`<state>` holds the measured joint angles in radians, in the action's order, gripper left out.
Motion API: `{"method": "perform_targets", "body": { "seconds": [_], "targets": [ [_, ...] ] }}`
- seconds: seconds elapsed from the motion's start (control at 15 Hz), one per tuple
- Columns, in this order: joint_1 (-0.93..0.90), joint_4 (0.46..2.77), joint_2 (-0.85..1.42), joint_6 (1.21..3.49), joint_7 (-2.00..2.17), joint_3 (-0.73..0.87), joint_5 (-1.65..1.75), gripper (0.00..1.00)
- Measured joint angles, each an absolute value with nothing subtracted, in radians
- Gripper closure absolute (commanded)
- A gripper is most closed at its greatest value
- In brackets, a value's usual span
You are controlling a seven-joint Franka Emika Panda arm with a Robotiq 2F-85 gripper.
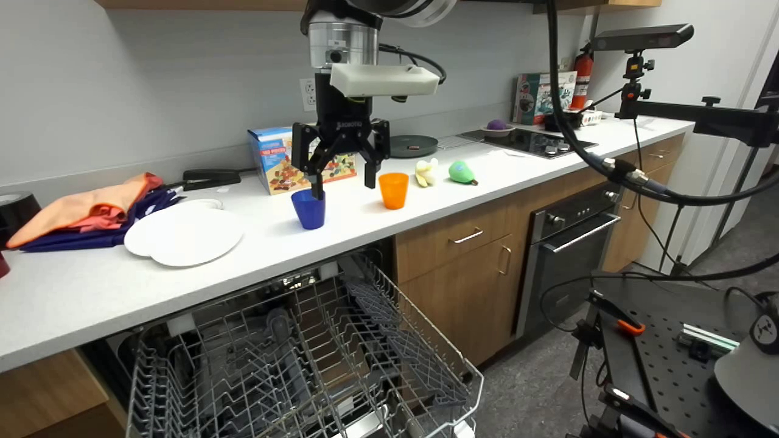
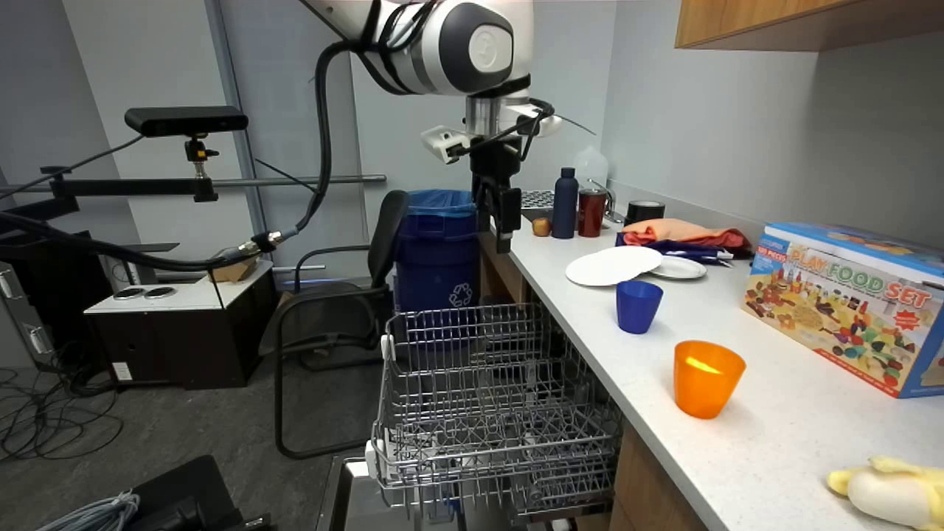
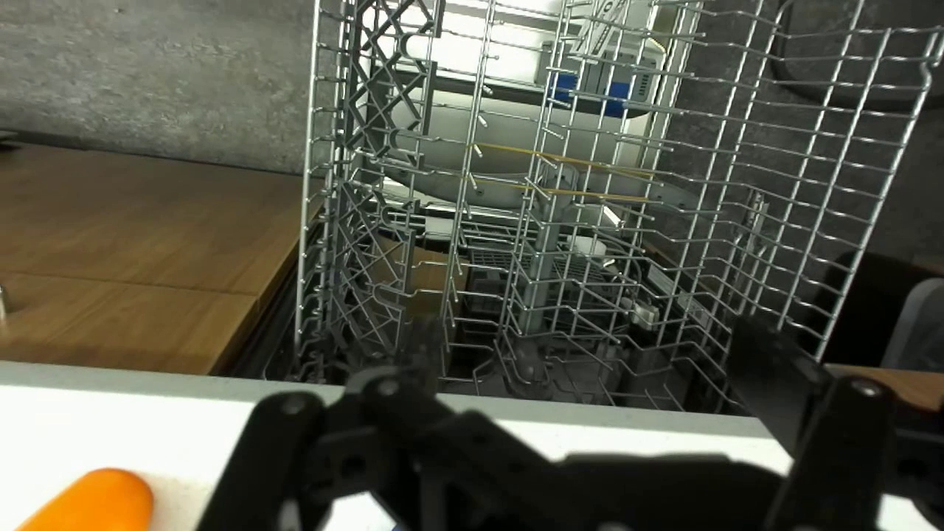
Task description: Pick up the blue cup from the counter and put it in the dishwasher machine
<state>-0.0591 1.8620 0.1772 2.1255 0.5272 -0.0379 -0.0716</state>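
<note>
The blue cup (image 1: 309,212) stands upright on the white counter (image 1: 79,298), near its front edge; it also shows in an exterior view (image 2: 638,307). Only a blue sliver shows at the bottom of the wrist view. The dishwasher machine (image 1: 470,364) is open, its wire rack pulled out below the counter; the rack also shows in the wrist view (image 3: 546,221). My gripper (image 1: 344,182) is open and empty. It points down at about the counter's front edge, apart from the cup; in an exterior view (image 2: 495,234) it hangs above the rack's far side.
An orange cup (image 1: 394,191) stands beside the blue cup. White plates (image 1: 198,240) and folded cloths (image 1: 91,213) lie on the counter's other side. A food-set box (image 2: 848,302) stands behind the cups. Toy food (image 1: 462,173) and an oven (image 1: 566,261) are further along.
</note>
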Motion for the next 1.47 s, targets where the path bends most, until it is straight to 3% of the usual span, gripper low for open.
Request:
{"method": "perform_targets", "body": {
  "seconds": [0.47, 1.47],
  "targets": [
    [-0.052, 1.767, 0.282, 2.207, 0.66, 0.044, -0.071, 0.0],
    [-0.005, 1.33, 0.671, 2.218, 0.884, 0.146, -0.069, 0.0]
  ]
}}
